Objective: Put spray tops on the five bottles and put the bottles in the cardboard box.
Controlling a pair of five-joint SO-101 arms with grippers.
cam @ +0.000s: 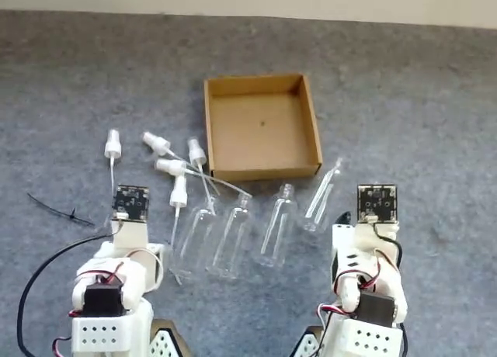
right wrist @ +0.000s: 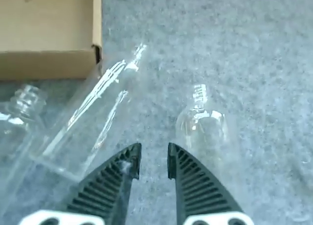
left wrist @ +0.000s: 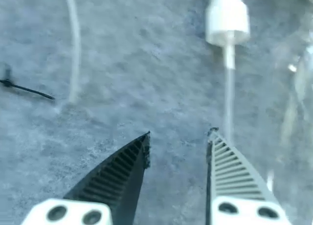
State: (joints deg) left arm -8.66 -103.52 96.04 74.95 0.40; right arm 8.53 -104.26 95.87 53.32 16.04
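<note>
Grey carpet (cam: 435,101) under everything, and nearest in, the left gripper (left wrist: 179,137) hangs low over it, jaws wide apart with nothing between them. Just ahead, off toward its pale finger, lies a spray top (left wrist: 227,19) with its head pointing away. Its dip tube (left wrist: 228,88) trails straight back to that fingertip, so the long axis runs along the gripper's own line of reach. I'd call the left arm much the nearer for that one. On the other side, the right gripper (right wrist: 152,154) has its jaws only narrowly apart, empty too, and a clear bottle (right wrist: 201,124) lies right in front of it, neck away. A second bottle (right wrist: 93,112) slants beside it toward the cardboard box (cam: 262,171). The box sits farthest out, between the two arms, with no bottle in it. By my reckoning, none is capped yet.
</note>
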